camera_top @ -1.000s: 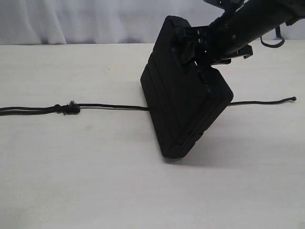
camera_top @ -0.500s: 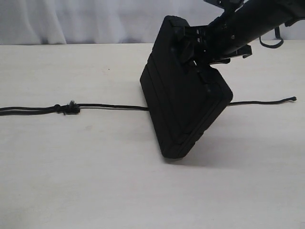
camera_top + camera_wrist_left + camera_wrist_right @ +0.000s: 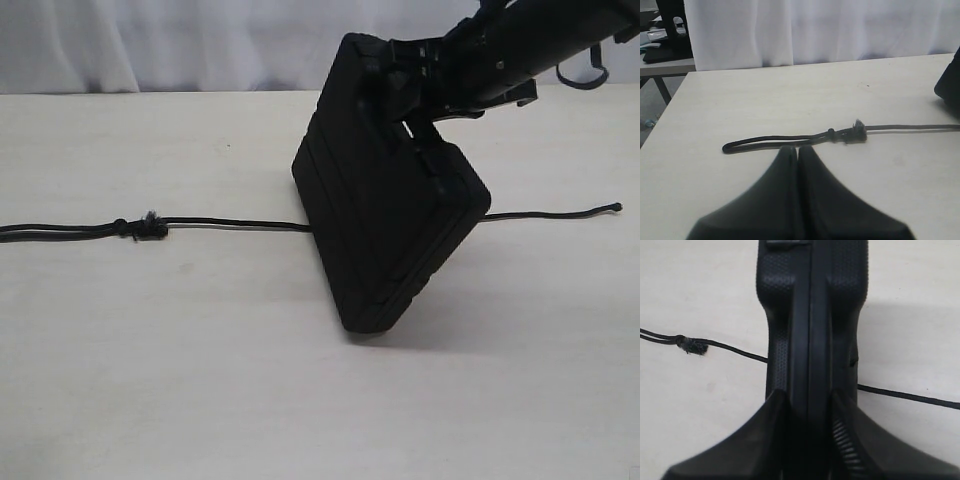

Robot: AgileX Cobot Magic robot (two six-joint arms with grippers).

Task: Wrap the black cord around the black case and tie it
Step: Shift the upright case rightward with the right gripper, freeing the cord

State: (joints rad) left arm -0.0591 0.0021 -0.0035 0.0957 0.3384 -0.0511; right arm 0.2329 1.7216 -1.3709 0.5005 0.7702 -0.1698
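The black case (image 3: 385, 220) stands tilted on one corner in the middle of the table, over the black cord (image 3: 230, 224). The cord runs left to right under it, with a frayed knot (image 3: 150, 226) on the left and a free end (image 3: 610, 208) on the right. My right gripper (image 3: 400, 95) reaches down from the upper right and is shut on the case's handle, one finger on each side, fingertips (image 3: 809, 395) flanking it. My left gripper (image 3: 797, 148) is shut and empty, hovering well above the table.
The pale table (image 3: 200, 380) ends at a white curtain (image 3: 150, 40) at the back. In the left wrist view the table's side edge (image 3: 665, 125) drops to the floor, with another desk (image 3: 665, 62) beyond it.
The right gripper's jaws have closed in on the case's handle and the arm has shifted slightly up. The case and cord have hardly moved.
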